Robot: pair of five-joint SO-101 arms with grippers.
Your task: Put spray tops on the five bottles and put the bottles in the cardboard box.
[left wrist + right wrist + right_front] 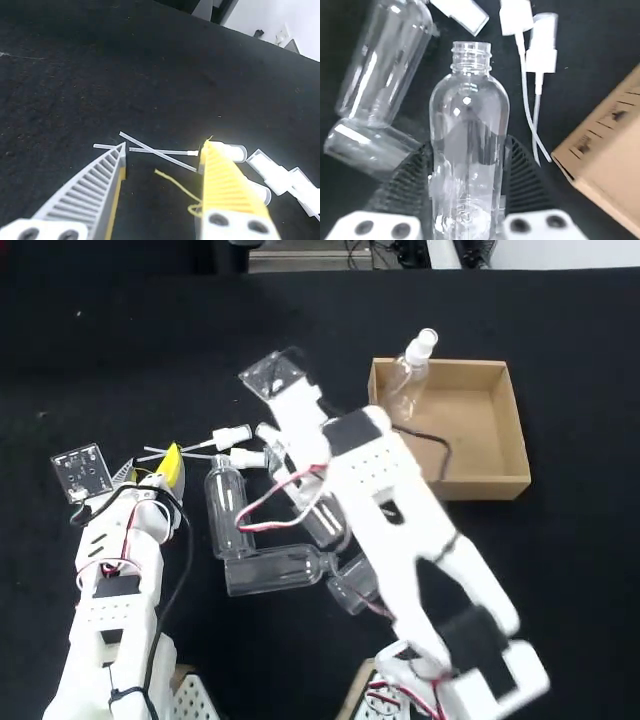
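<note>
Right gripper (468,145): I see it clamped on a clear bottle, one ribbed black finger pressed to each side.
Held bottle (469,115): uncapped, its threaded neck open and pointing away from the wrist toward the loose spray tops.
Left gripper (164,150): fingers part open, one grey and one yellow, with nothing held. It sits low over the black table (560,320).
Spray tops (232,435): two loose white ones lie on the table between my left gripper and the right arm. Their thin dip tubes (150,149) cross just beyond the left fingertips.
Lying bottle (225,510): clear and uncapped, on its side just beside the held bottle.
Second lying bottle (280,570): also uncapped, set crosswise at the first one's base, the two touching in an L.
Half-hidden bottle (352,592): tucked under the right arm; I cannot tell whether it has a top.
Capped bottle (408,375): spray top on, leaning in a far corner of the cardboard box (480,485), its head above the wall.
Box position: on the table, near the right arm.
</note>
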